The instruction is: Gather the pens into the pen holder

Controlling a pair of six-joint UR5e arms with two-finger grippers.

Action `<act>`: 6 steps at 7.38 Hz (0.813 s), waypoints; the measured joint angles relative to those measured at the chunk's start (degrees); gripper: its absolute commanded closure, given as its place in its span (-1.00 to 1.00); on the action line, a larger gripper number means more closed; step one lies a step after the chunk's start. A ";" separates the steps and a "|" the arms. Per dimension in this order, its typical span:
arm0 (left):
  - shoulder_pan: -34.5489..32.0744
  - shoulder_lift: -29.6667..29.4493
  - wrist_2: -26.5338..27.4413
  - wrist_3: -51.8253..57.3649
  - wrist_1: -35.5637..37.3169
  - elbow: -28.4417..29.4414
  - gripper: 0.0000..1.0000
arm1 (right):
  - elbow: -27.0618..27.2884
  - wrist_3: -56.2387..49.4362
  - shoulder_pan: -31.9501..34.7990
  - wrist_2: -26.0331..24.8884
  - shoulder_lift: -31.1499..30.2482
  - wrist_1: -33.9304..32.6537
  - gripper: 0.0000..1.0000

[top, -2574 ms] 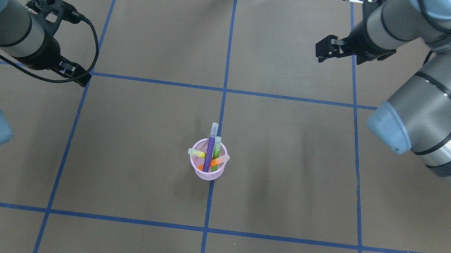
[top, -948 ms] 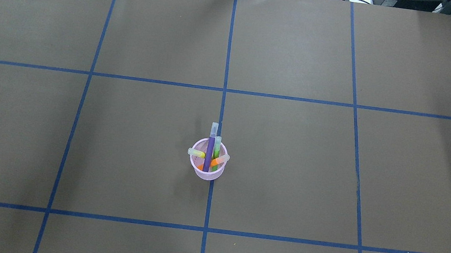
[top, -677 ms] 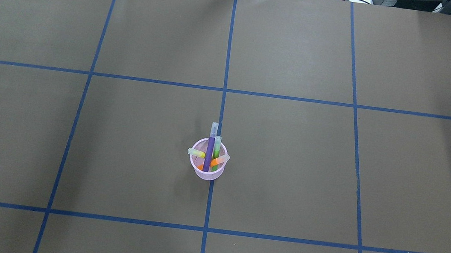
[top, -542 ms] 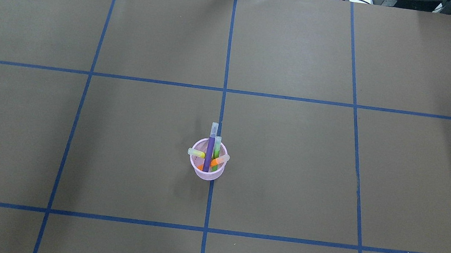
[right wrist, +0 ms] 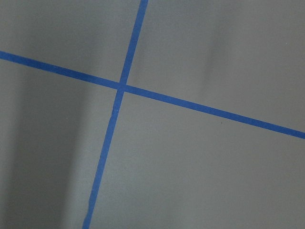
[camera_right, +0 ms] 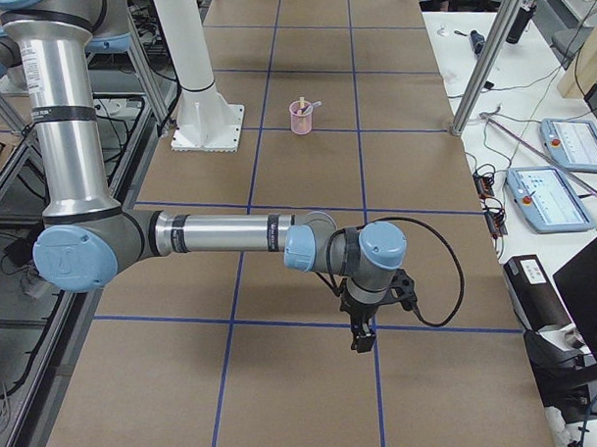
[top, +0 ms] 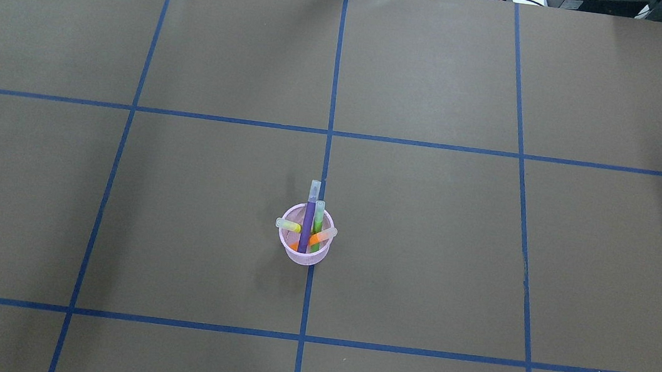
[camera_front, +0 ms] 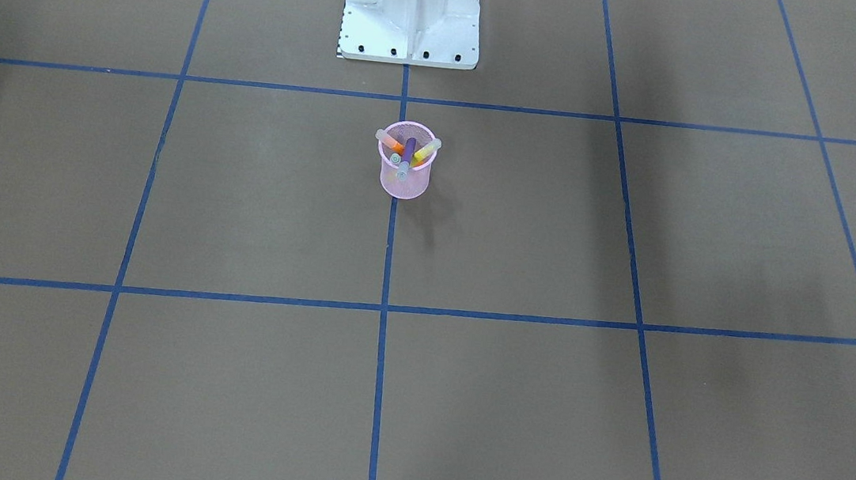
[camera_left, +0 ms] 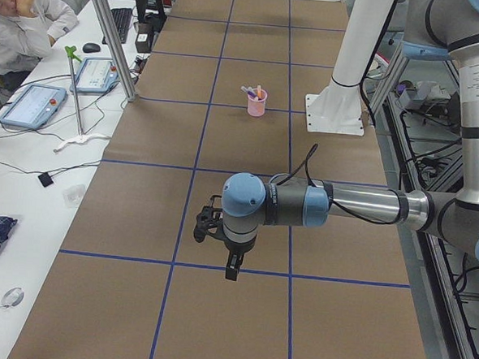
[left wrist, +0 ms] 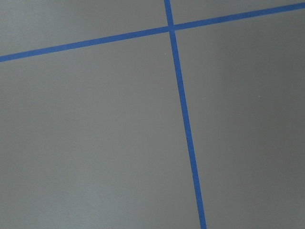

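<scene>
We find the left pincer (camera_left: 231,268) only in the left side view and the right pincer (camera_right: 360,337) only in the right side view. Each hangs above the counter (top: 426,235), pointing down. We cannot tell whether either is apart or together. Both wrist views give only counter and crossing tape lines (left wrist: 183,119). Well apart from both, the holder (top: 303,254), pink mesh, stands upright on a tape line. In it lean the purple pen (top: 308,221), green pen (top: 318,217), yellow pen (top: 293,227) and orange pen (top: 317,238), whitish caps past the rim.
</scene>
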 measured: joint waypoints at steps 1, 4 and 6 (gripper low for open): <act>0.00 -0.07 -0.06 0.19 -0.09 -0.13 -1.00 | -0.02 0.17 0.33 0.01 -0.27 0.02 -0.99; 0.04 0.10 -0.09 0.35 -1.05 -0.20 -1.00 | -0.02 0.28 0.49 0.01 -0.64 0.03 -0.99; 0.05 0.29 -0.12 0.41 -1.20 -0.20 -1.00 | 0.02 0.28 0.49 0.07 -0.67 0.08 -0.99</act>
